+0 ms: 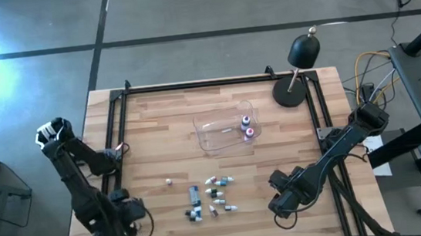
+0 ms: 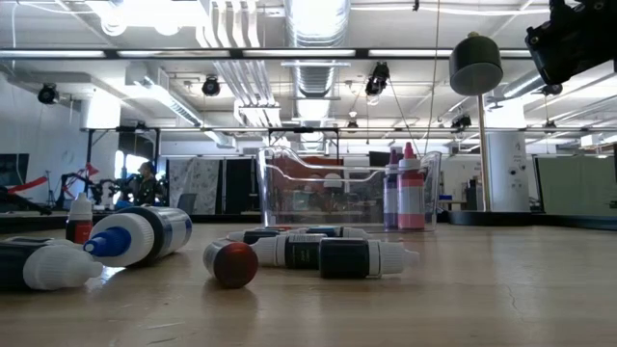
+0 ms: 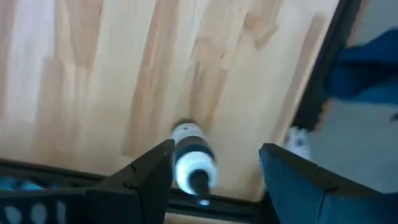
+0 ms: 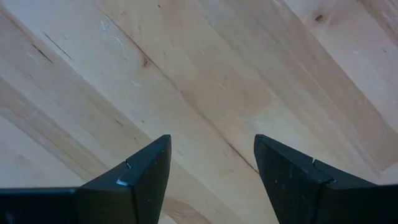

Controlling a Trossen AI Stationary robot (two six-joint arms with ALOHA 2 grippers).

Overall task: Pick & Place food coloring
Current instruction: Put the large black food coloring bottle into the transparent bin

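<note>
Clear tub (image 1: 223, 132) already holds two bottles (image 1: 247, 126), so I judge the parked, spread-fingered right gripper is between picks, while the left gripper (image 3: 214, 171) is moving.

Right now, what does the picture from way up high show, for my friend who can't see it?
Tiny food coloring bottles lie scattered on a pale wooden table near a clear plastic tub holding two. Two dark robot arms are at the near corners, the left one moving and the right one waiting.

Clear tub (image 1: 220, 132), black lamp (image 1: 302, 51), table (image 1: 150, 139)
</note>
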